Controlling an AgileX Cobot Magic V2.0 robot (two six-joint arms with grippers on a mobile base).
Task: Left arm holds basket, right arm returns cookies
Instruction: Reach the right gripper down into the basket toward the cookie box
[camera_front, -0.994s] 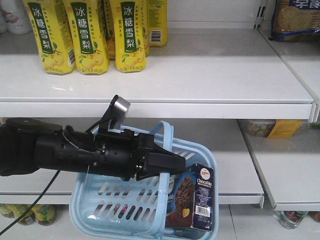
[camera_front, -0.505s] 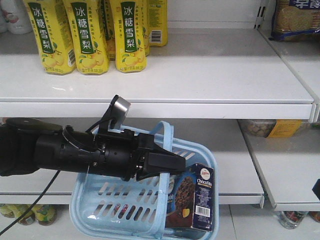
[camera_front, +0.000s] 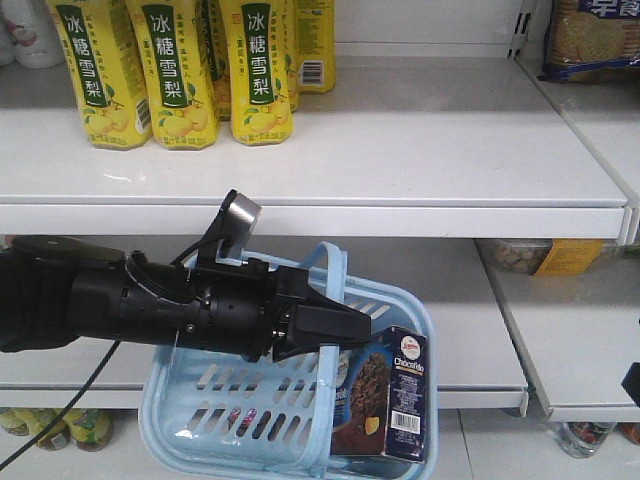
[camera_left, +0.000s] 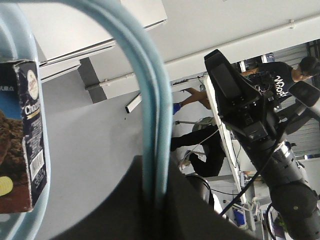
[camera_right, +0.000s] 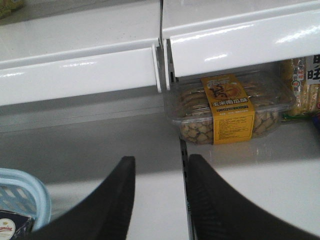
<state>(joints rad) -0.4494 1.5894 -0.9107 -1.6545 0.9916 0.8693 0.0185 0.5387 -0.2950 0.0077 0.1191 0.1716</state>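
The light blue basket (camera_front: 230, 400) hangs in front of the lower shelf. My left gripper (camera_front: 368, 326) is shut on its hoop handle (camera_front: 336, 262). In the left wrist view the handle (camera_left: 150, 95) runs down into the closed left gripper (camera_left: 155, 200). The cookies (camera_front: 395, 395), a dark navy and brown carton, stand upright at the basket's right end; this carton (camera_left: 20, 135) also shows there. My right gripper (camera_right: 159, 161) is open with nothing between its fingers, over the lower shelf to the right of the basket corner (camera_right: 25, 195). Only a black tip of the right arm (camera_front: 632, 382) shows at the edge.
Yellow pear-drink cartons (camera_front: 170, 70) line the top shelf, with a cracker packet (camera_front: 590, 35) on the right one. A clear biscuit box with a yellow label (camera_right: 225, 107) sits beyond the right gripper, beside the shelf upright (camera_right: 183, 150). Jars (camera_front: 60, 425) stand below.
A black piece of the right arm has come into the front view at the right edge. The left arm, basket and cookies have not moved.
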